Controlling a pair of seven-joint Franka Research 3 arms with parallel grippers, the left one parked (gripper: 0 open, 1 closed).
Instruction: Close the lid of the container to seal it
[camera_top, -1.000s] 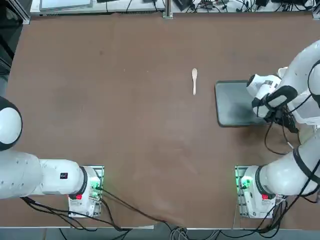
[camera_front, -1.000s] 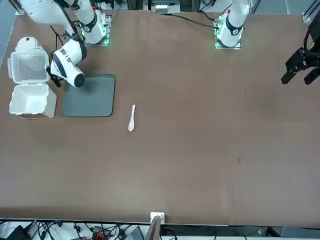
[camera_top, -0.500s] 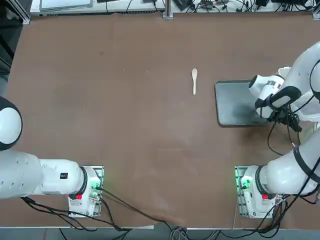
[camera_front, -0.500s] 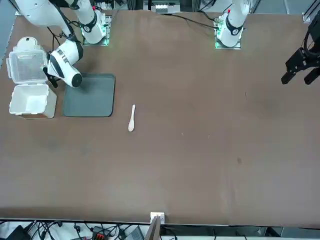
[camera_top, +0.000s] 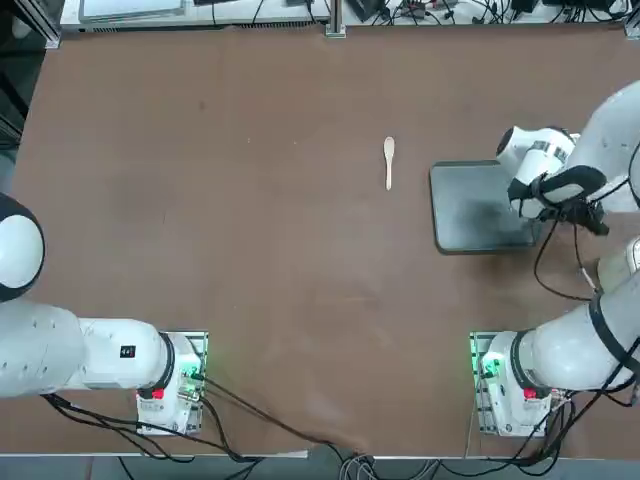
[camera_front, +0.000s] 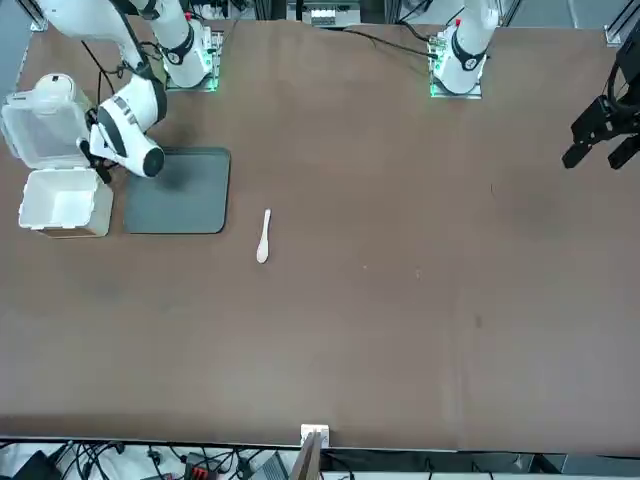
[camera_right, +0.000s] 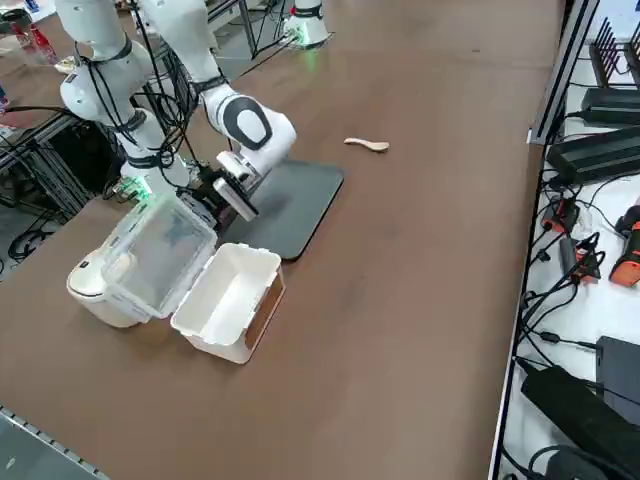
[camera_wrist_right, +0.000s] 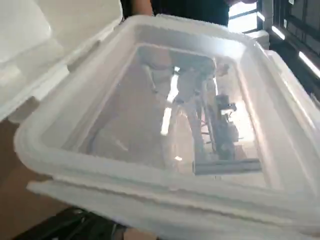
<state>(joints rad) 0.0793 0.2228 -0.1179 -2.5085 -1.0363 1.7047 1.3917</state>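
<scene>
Top view: my arm reaches over the far right edge of the table (camera_top: 250, 200), wrist above the grey tray (camera_top: 470, 208). The box and lid are out of sight here; a spoon (camera_top: 389, 160) lies left of the tray, well apart.

Front view: the box (camera_front: 62, 203) sits open at the table's edge, just beside the tray (camera_front: 182, 190). The lid (camera_front: 38, 126) stands raised behind it, tilted — my gripper (camera_front: 92, 158) is at its tray-side edge. A round cup (camera_front: 52, 88) peeks out behind the lid.

Right side view: the lid (camera_right: 158, 252) leans back from the box (camera_right: 230, 298), hinged along their shared edge, and is held up by my gripper. My gripper (camera_right: 212, 192) is at the lid's upper corner, next to the tray (camera_right: 290, 205). Can't tell from here whether my fingers are pinched on the rim or only propping it up.

Wrist view: the lid (camera_wrist_right: 170, 125) fills nearly everything, clear panel w/ a thick white rim (reflections across it). My fingers are hidden below it, so their grip can't be judged.
</scene>
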